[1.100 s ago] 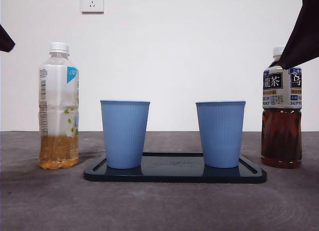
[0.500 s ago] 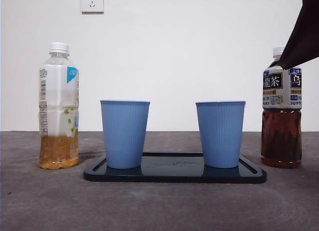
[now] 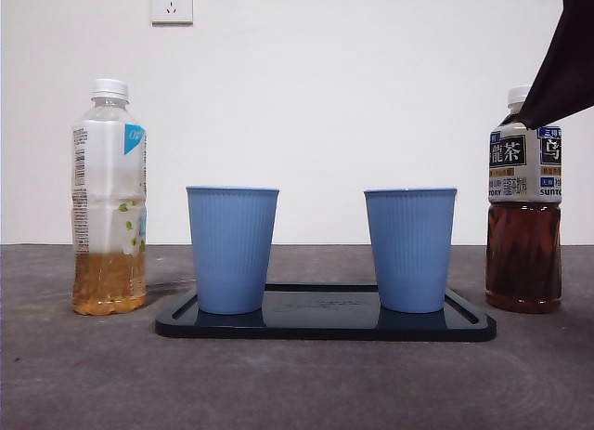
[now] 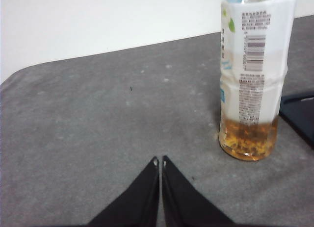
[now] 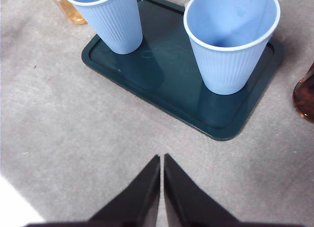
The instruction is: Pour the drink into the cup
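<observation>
Two ribbed light-blue plastic cups, one at 9 o'clock (image 3: 232, 249) and one at 3 o'clock (image 3: 410, 249), upright on a dark flat tray (image 3: 325, 323). Farther at 9 o'clock, clear bottle of pale amber drink (image 3: 109, 198); farther at 3 o'clock, dark tea bottle (image 3: 524, 207). Left gripper (image 4: 160, 161) closed, empty, near pale bottle. Right gripper (image 5: 161, 158) closed, empty, above table before tray.

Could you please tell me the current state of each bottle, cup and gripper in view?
Light tea bottle: upright, capped, about a quarter full.
Dark tea bottle: upright, capped, over half full.
Left cup: upright on tray.
Right cup: upright on tray, empty.
Left gripper: shut, holding nothing.
Right gripper: shut, holding nothing.
</observation>
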